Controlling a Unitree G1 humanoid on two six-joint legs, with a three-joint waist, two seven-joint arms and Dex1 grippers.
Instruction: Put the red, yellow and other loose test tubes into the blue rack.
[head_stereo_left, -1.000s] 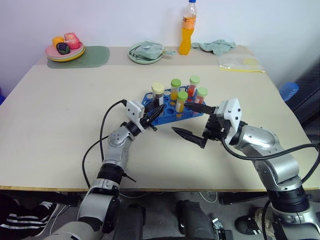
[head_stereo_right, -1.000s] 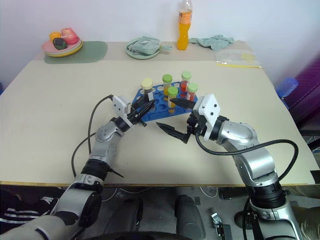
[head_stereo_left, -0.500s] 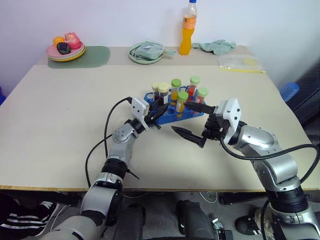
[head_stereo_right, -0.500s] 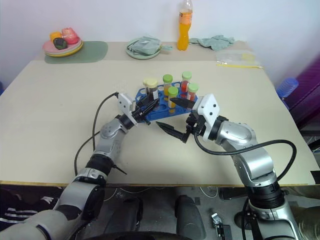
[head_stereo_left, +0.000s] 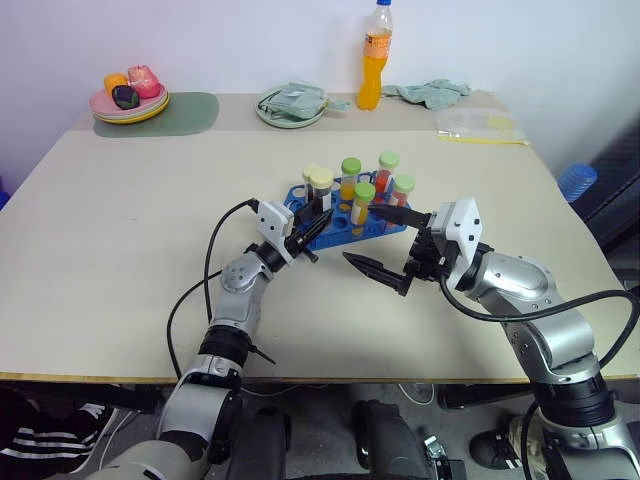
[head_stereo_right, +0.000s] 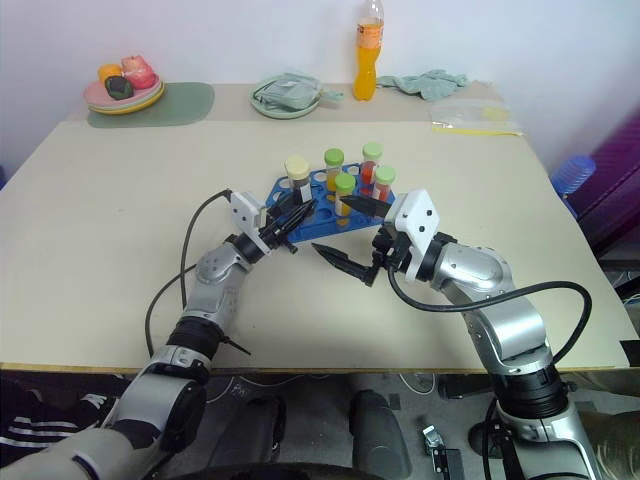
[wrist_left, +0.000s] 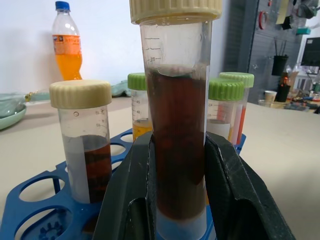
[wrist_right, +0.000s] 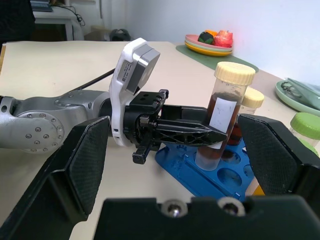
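- Holding a dark brown tube (wrist_left: 177, 135) with a cream cap: left pincer (head_stereo_left: 305, 232) is clamped on its lower body, one black finger on each side, tube upright.
- Tube sits over the near-left end of the blue rack (head_stereo_left: 340, 222); its foot is at the rack's top grid, can't tell whether it has entered a hole.
- Just beside it, on the far side, a second cream-capped brown tube (wrist_left: 86, 135) stands in the rack.
- Green-capped tubes, yellow (head_stereo_left: 350, 180) and red (head_stereo_left: 386, 172) among them, stand upright in the rack's right half.
- Right pincer (head_stereo_left: 385, 243) is wide open, holding nothing, level, fingers pointing left, at the rack's near-right side; upper finger lies just beside the near green-capped tubes.
- Rack sits around the middle of the desk (head_stereo_left: 130, 230); orange bottle (head_stereo_left: 375, 56) at the far edge.
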